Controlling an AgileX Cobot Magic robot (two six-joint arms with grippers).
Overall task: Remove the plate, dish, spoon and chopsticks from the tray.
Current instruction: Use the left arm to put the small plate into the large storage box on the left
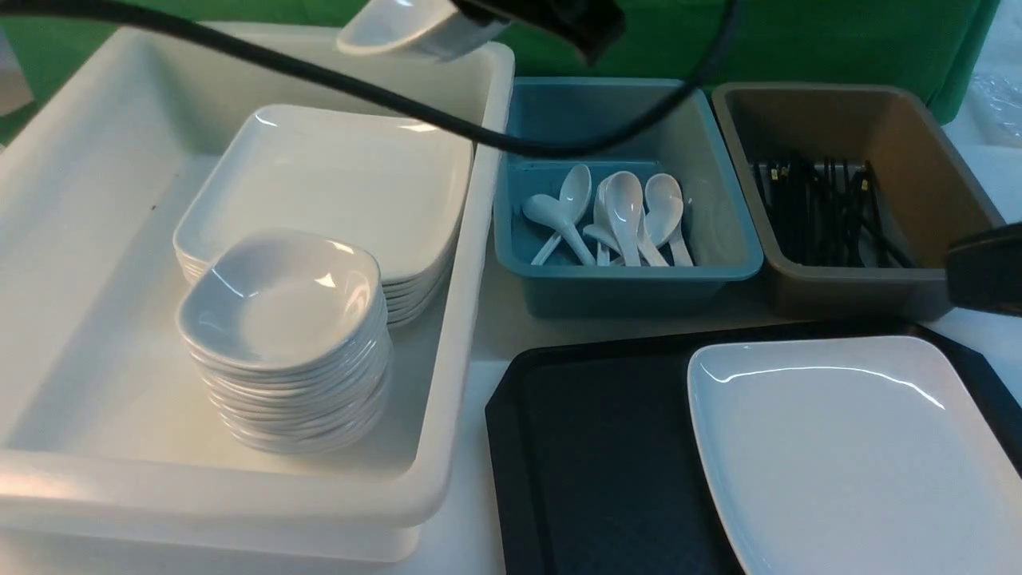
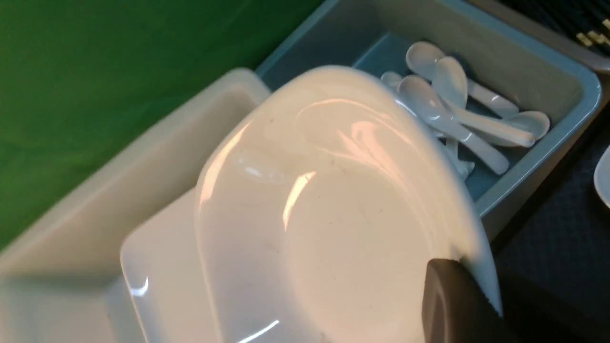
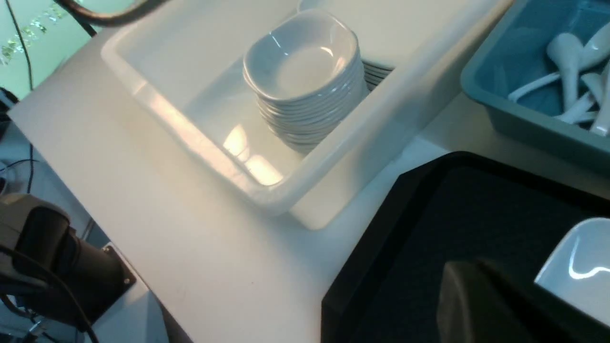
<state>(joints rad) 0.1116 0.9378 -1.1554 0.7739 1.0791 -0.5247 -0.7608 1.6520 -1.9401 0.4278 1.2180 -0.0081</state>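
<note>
At the lower right of the front view, the black tray (image 1: 599, 463) lies on the white worktop (image 1: 471, 415). The plate (image 1: 846, 455) rests on the tray's right part and runs off the frame's bottom and right edges, while the tray's left part shows bare patterned surface.

At the lower left stands a big white tub (image 1: 239, 495). Inside it a stack of small dishes (image 1: 279, 295) sits in front of, and touching, a stack of large plates (image 1: 335, 176).

At the right edge, above the plate, the right claw (image 1: 986, 267) shows as a dark blurred shape, and its jaws are closed.

Behind the tray, in the middle of the frame, a blue tub (image 1: 639, 279) holds several white spoons (image 1: 627, 212) lying heaped together. Just beside it at the upper right, a brown tub (image 1: 846, 295) holds black chopsticks (image 1: 822, 208) lying along its floor.

At the top centre the left claw (image 1: 499, 22) grips 1 small white dish (image 1: 399, 28) by its rim, tilted. It is held in the air above the white tub's far right corner. A black cable (image 1: 319, 76) sags across the upper frame in front of it.

In the left wrist view this dish fills the frame, with the spoons beyond it.
</note>
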